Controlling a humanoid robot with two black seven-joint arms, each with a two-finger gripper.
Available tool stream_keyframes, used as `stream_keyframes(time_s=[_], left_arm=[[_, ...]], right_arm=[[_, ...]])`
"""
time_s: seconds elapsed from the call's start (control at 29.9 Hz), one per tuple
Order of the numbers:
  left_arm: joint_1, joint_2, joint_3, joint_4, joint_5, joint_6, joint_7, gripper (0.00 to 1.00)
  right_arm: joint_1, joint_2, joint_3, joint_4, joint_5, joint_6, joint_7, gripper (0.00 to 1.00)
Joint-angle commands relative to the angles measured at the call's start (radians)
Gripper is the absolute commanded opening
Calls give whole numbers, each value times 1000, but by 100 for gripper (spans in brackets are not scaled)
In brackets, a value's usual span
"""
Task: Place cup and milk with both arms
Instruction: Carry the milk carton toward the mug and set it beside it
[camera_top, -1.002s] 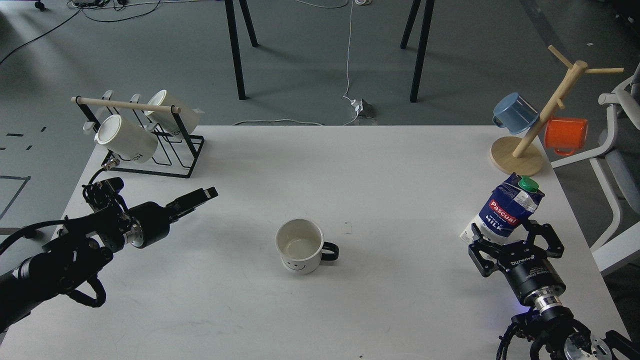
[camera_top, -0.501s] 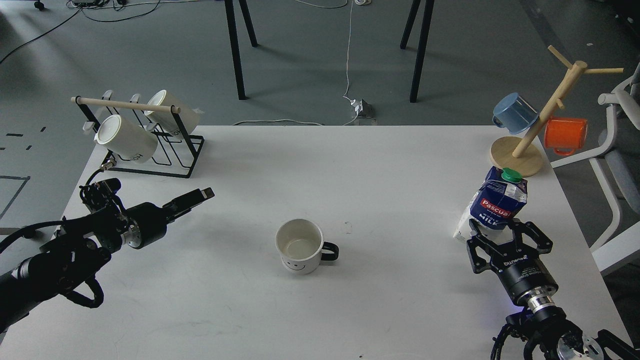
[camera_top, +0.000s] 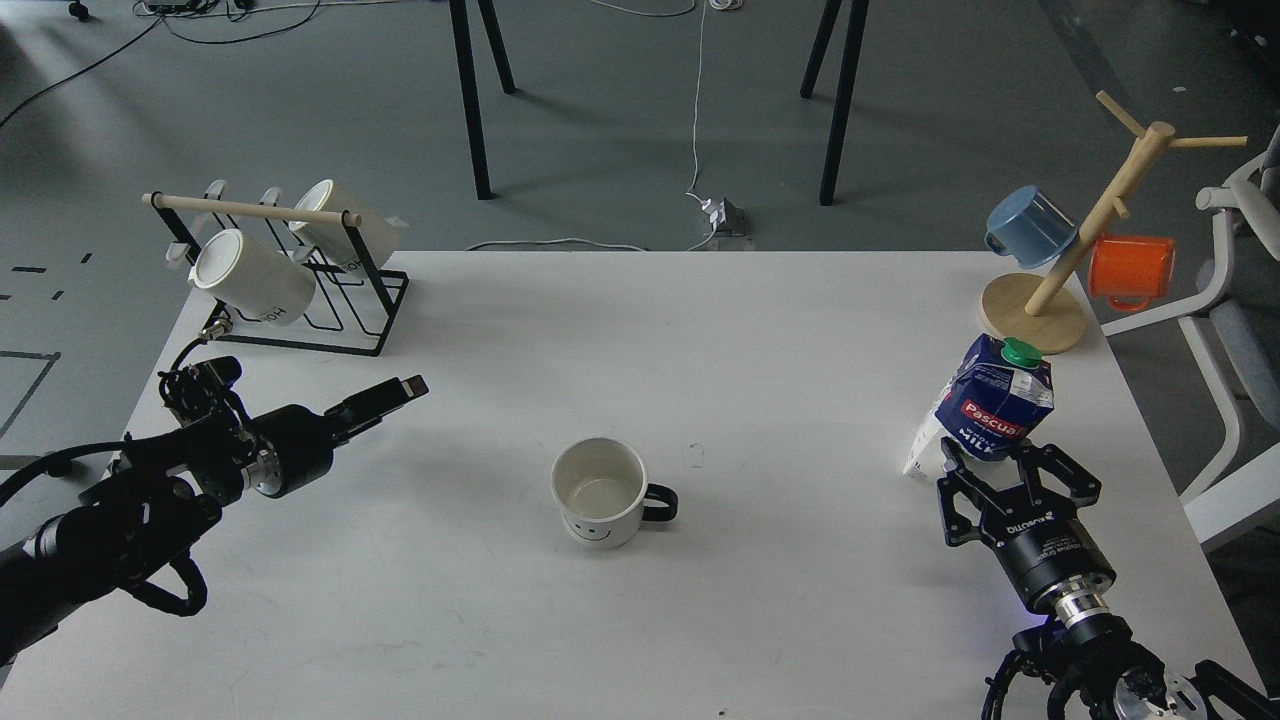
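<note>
One cup, one milk carton (right gripper clasps it); left gripper unclear.

Cup left of milk carton

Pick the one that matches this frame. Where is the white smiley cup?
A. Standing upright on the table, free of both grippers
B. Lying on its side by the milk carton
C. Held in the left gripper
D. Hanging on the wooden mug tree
A. The cup stands upright, mouth up, near the middle of the table, well apart from the left gripper and from the right gripper, which is at the milk carton.
</note>
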Motion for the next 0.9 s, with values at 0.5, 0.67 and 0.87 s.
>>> stream_keyframes(time_s=[0.5, 0.67, 0.87], left_arm=[[9, 0, 2, 9, 0, 0, 0, 99], [9, -2, 2, 32, 0, 0, 0, 99], [9, -3, 3, 32, 0, 0, 0, 99]], right_arm=[[150, 52, -172, 25, -46, 0, -6, 47], [150, 72, -231, 71, -60, 0, -6, 47], [141, 72, -260, 97, -93, 0, -8, 47]])
